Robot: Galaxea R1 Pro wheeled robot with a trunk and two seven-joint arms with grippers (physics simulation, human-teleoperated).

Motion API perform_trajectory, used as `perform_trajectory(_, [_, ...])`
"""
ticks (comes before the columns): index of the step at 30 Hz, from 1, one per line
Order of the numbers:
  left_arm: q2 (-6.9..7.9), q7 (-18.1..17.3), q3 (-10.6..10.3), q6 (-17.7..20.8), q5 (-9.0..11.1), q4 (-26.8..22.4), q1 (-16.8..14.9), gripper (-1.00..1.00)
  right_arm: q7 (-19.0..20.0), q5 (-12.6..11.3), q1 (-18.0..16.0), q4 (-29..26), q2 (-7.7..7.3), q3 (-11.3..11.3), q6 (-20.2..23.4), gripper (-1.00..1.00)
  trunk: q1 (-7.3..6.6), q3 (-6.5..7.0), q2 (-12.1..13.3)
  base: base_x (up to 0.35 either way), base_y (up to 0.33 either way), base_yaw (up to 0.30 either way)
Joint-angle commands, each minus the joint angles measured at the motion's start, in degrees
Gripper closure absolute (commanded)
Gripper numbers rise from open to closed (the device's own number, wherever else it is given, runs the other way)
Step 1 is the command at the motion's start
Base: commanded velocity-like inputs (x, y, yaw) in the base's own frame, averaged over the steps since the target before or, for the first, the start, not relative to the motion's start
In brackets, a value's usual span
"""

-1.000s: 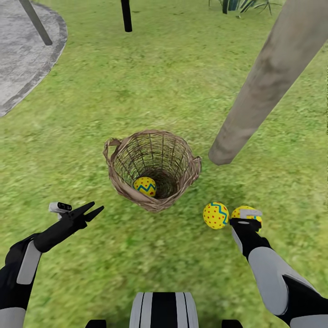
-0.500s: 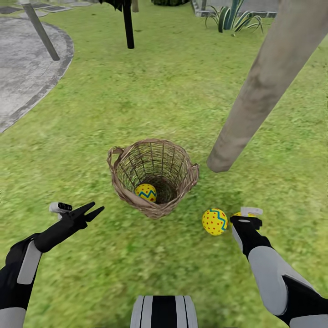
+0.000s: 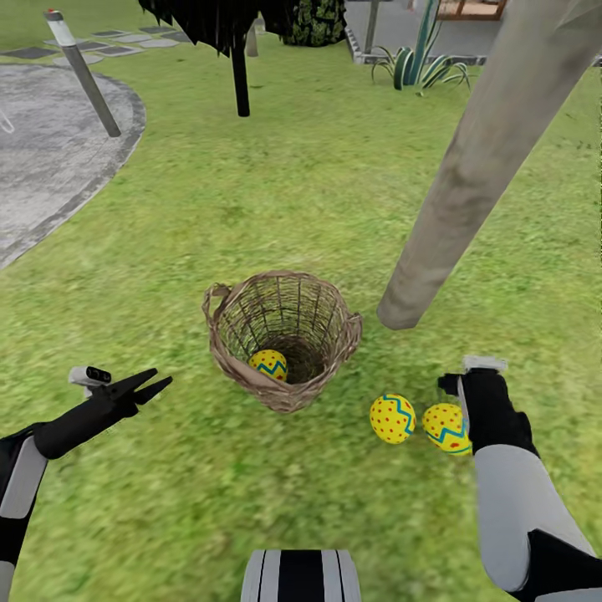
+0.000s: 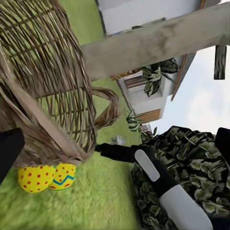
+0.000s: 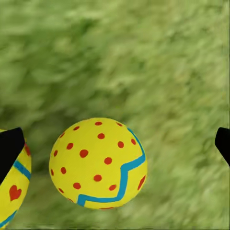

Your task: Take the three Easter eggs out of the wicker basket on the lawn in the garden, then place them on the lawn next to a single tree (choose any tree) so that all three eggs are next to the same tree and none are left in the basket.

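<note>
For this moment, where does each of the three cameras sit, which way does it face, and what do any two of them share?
Head view: on the robot's head, facing forward and down at the wicker basket, tree and lawn; both arms show.
Left wrist view: near the left gripper, facing across the basket toward the right arm.
Right wrist view: near the right gripper, facing down at the lawn; dark fingertips frame an egg.
Shared: all three show the two eggs on the grass.

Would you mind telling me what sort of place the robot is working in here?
Most likely a simulated garden: a broad green lawn, a pale tree trunk, and a grey paved path at the edge.
</note>
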Motion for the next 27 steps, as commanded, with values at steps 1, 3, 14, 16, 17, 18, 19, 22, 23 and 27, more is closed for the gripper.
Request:
perform_trajectory(1, [0.06, 0.0, 0.0, 0.4, 0.1, 0.0, 0.0, -1.0, 2.8, -0.2, 1.0, -3.6, 0.04, 0.0, 3.3, -1.0, -0.03, 0.19, 0.0, 0.0, 0.0, 0.0])
perform_trajectory(3, [0.08, 0.0, 0.0, 0.5, 0.1, 0.0, 0.0, -1.0, 7.8, -0.5, 2.7, -9.2, 0.08, 0.0, 7.7, -1.0, -0.08, 0.63, 0.0, 0.0, 0.0, 0.0])
perform_trajectory(14, [0.09, 0.1, 0.0, 0.5, 0.1, 0.0, -0.1, -1.0, 25.7, -0.9, 8.3, -27.1, 0.33, 0.2, 13.2, -1.0, -0.36, 3.07, 0.2, 0.0, 0.0, 0.0])
perform_trajectory(16, [0.11, 0.2, 0.0, 0.5, 0.1, -0.1, -0.1, -1.0, 31.6, -1.0, 8.6, -28.8, 0.28, 0.1, 14.6, -1.0, -0.41, 3.51, 0.2, 0.0, 0.0, 0.0])
perform_trajectory(17, [0.11, 0.2, 0.0, 0.5, 0.1, -0.1, -0.1, -1.0, 32.7, -1.0, 8.7, -28.9, 0.27, 0.1, 14.7, -1.0, -0.44, 3.74, 0.2, 0.0, 0.0, 0.0])
perform_trajectory(18, [0.08, 0.2, 0.0, 0.5, 0.2, -0.1, -0.1, -1.0, 37.2, -1.1, 8.7, -29.2, 0.23, 0.0, 14.9, -1.0, -0.46, 3.96, 0.2, 0.0, 0.0, 0.0])
perform_trajectory(19, [0.02, 0.1, 0.1, 0.5, 0.2, -0.1, -0.1, -1.0, 39.0, -1.1, 8.7, -29.2, 0.21, 0.0, 14.9, -1.0, -0.49, 4.18, 0.2, 0.0, 0.0, 0.0])
perform_trajectory(22, [-0.2, 0.1, 0.2, 0.3, 0.2, -0.1, -0.1, -1.0, 41.7, -1.1, 8.8, -29.3, 0.13, -0.3, 14.9, -1.0, -0.57, 4.84, 0.3, 0.0, 0.0, 0.0])
perform_trajectory(23, [-0.32, 0.1, 0.3, 0.3, 0.2, -0.1, -0.1, -1.0, 42.2, -1.2, 8.7, -29.4, 0.1, -0.9, 14.9, -1.0, -0.59, 5.06, 0.3, 0.0, 0.0, 0.0])
perform_trajectory(27, [-0.28, 0.1, 0.3, 0.3, 0.2, -0.1, -0.1, -1.0, 43.8, -1.3, 8.7, -29.4, -0.06, -1.9, 14.8, -1.0, -0.7, 5.95, 0.4, 0.0, 0.0, 0.0])
